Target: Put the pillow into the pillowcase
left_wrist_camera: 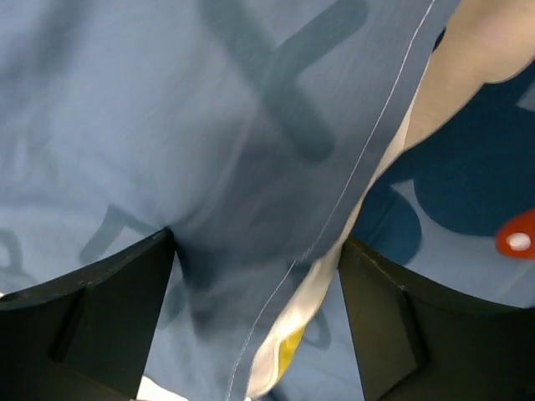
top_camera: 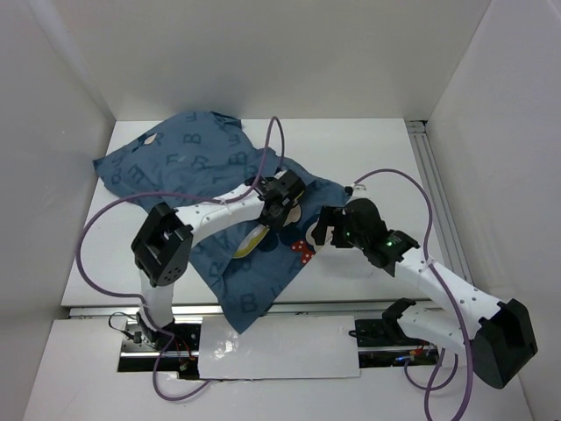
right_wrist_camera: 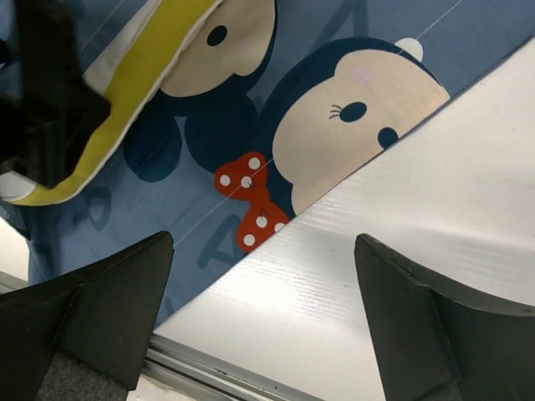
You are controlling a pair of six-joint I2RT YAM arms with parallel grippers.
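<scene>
The dusty-blue pillowcase [top_camera: 175,167] lies crumpled across the table from the far left to the near middle. Only a white and yellow strip of the pillow [top_camera: 252,239] pokes out at its opening; the remainder is hidden under the fabric. My left gripper [top_camera: 279,203] hovers open over that opening. In its wrist view the pillowcase hem [left_wrist_camera: 351,175] and the pillow edge [left_wrist_camera: 288,334] run between its fingers [left_wrist_camera: 109,309]. My right gripper [top_camera: 323,230] is open just right of the printed red bow [right_wrist_camera: 251,196], above bare table [right_wrist_camera: 401,209]. The pillow's yellow band [right_wrist_camera: 142,75] shows at upper left there.
White walls close in the table [top_camera: 368,158] on the left, back and right. A metal rail [top_camera: 434,184] runs along the right side. Purple cables [top_camera: 412,180] loop above both arms. The left gripper's black body [right_wrist_camera: 42,92] is in the right wrist view.
</scene>
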